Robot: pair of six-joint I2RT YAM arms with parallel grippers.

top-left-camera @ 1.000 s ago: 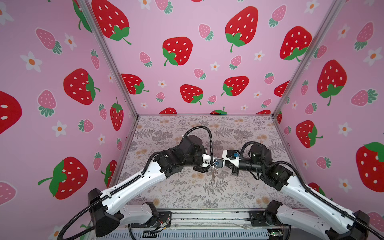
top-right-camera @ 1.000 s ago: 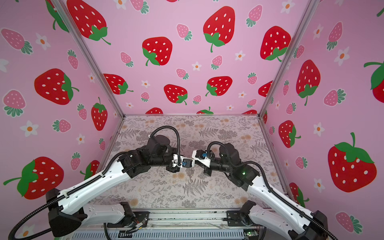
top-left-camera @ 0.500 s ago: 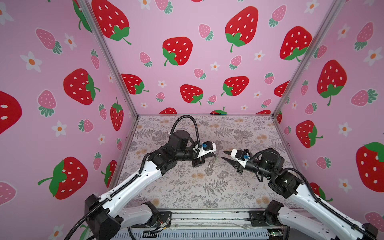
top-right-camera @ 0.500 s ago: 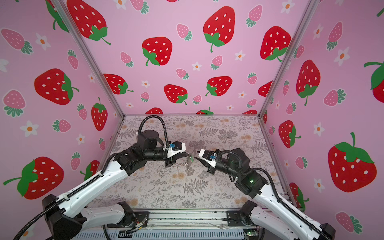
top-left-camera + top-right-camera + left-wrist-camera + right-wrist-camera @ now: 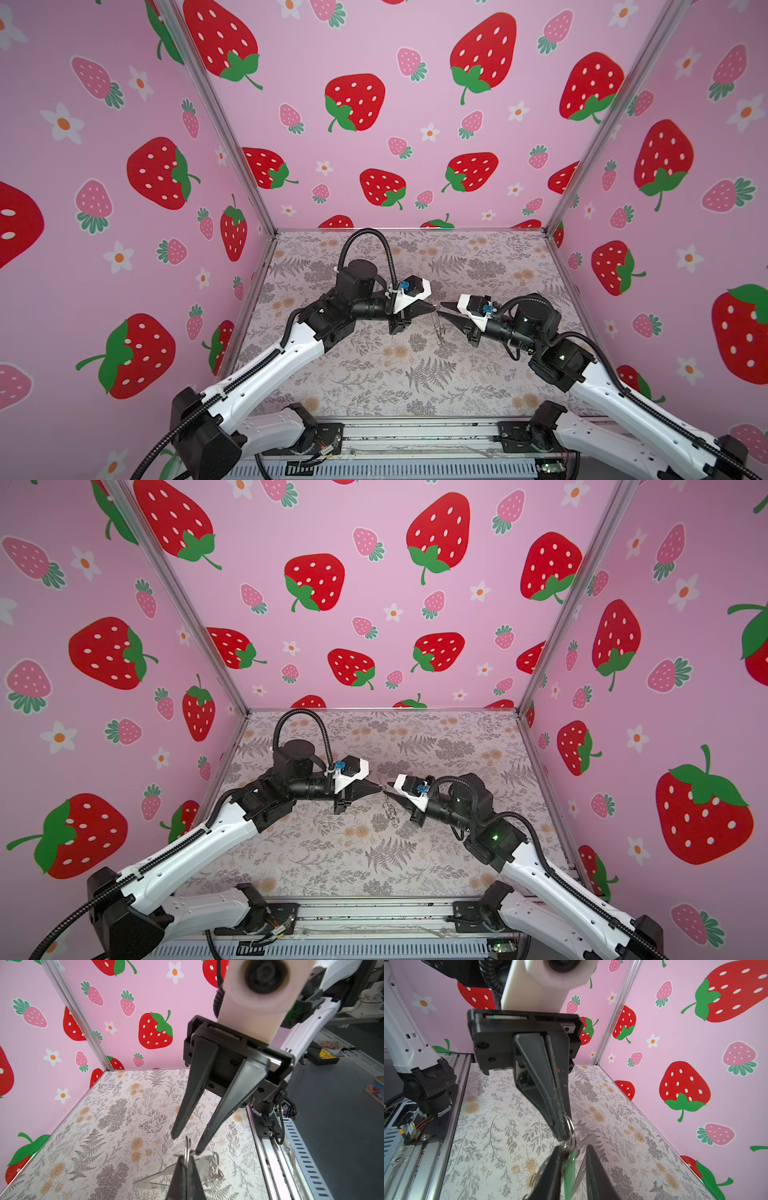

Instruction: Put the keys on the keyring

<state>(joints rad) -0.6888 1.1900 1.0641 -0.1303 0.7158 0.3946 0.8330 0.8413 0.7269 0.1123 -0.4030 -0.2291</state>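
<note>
The keys point(image 5: 158, 1178) are thin silvery blades with a green oval tag point(image 5: 570, 1167), hanging above the floral floor in both top views point(image 5: 440, 330) point(image 5: 391, 812). The keyring shows only as silvery metal rings: one ring point(image 5: 187, 1151) point(image 5: 569, 1125) and a small cluster point(image 5: 214, 1165) beside the key. My left gripper point(image 5: 186, 1156) point(image 5: 434, 307) point(image 5: 380, 788) is shut on that one ring, and the bunch dangles from it. My right gripper point(image 5: 574, 1147) point(image 5: 441, 309) point(image 5: 385, 791) faces it tip to tip. Its jaws are slightly open, straddling the ring, with the green tag and a key blade between its fingers.
Pink strawberry walls point(image 5: 374, 124) close the back and both sides. The floral floor point(image 5: 415, 386) lies below the hanging bunch. A metal rail point(image 5: 415, 432) with both arm bases runs along the front edge.
The left gripper has carried the hanging bunch up and towards the back. The right gripper pulled away to the right, its jaws parted, and it has now come back to the ring.
</note>
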